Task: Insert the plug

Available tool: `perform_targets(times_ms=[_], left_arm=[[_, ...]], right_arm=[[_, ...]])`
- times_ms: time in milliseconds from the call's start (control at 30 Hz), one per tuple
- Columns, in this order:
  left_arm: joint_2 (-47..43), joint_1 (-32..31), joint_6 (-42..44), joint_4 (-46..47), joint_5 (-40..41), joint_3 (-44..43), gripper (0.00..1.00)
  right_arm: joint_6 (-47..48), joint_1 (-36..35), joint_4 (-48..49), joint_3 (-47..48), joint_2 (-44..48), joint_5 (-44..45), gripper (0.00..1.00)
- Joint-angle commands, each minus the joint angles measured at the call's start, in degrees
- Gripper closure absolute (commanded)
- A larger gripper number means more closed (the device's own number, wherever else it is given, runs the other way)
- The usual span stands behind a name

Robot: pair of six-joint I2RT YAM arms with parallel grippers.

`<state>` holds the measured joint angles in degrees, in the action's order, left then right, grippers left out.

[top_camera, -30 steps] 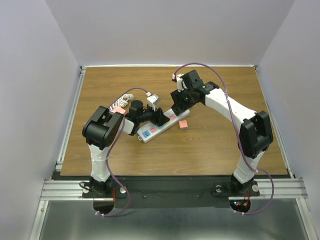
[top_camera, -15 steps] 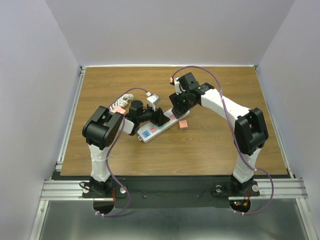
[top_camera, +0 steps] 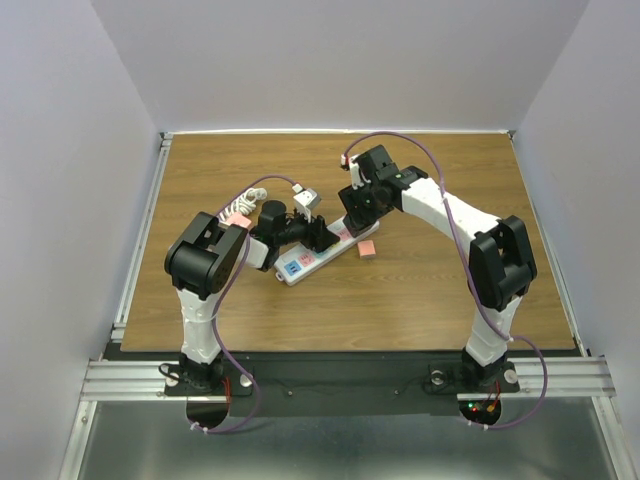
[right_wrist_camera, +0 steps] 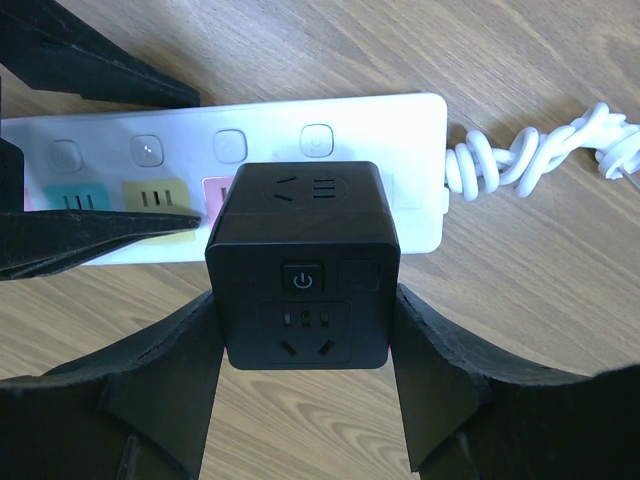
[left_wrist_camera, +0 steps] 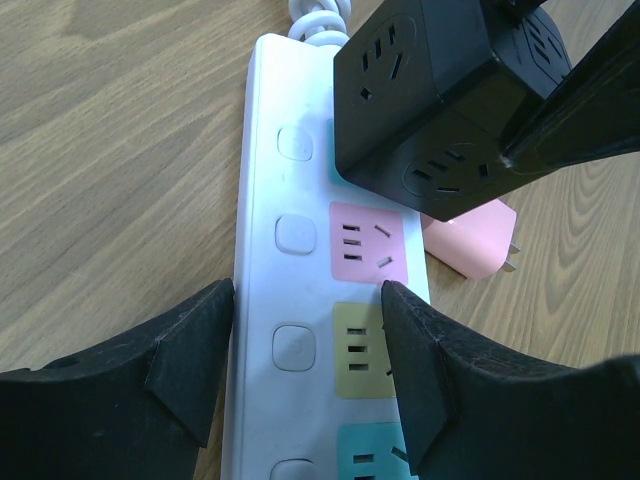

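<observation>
**Black cube adapter held over the power strip's cord end**

The right fingers [right_wrist_camera: 160, 370] are clamped on the two side faces of the black cube adapter [right_wrist_camera: 305, 260]. They hold it upright at the end of the white power strip [right_wrist_camera: 380, 115], where the coiled white cord [right_wrist_camera: 530, 160] leaves it. The cube covers the last socket, next to the pink one. Its underside is hidden, so I cannot tell whether its pins are seated or only resting on the strip.

The left fingers [left_wrist_camera: 190, 350] straddle the strip further along, one against each long edge, not closed on it near the pink and yellow sockets.

In the overhead view the strip [top_camera: 300, 262] lies at an angle near the middle of the wooden tabletop [top_camera: 450, 290], with both arms meeting over it. A small pink plug [left_wrist_camera: 470, 245] lies on the wood just beside the strip, on the cube's side, with its metal pins pointing away from the strip.
</observation>
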<state>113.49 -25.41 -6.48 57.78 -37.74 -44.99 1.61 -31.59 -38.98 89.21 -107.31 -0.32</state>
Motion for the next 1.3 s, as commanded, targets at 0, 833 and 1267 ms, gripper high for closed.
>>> perform_targets(times_ms=[0, 833, 1267], left_arm=[[-1.52, -0.26, 1.38, -1.53, -0.23, 1.31, 0.30], [-1.52, -0.26, 1.38, -1.44, -0.58, 1.31, 0.30], [-0.99, -0.96, 2.26, -2.32, -0.85, 0.70, 0.33]], right_arm=[[-0.64, -0.40, -1.62, 1.85, 0.25, 2.34, 0.99], [0.33, -0.49, -3.11, 3.51, -1.85, 0.93, 1.00], [1.21, -0.57, -5.31, 9.93, -10.37, 3.30, 0.99]])
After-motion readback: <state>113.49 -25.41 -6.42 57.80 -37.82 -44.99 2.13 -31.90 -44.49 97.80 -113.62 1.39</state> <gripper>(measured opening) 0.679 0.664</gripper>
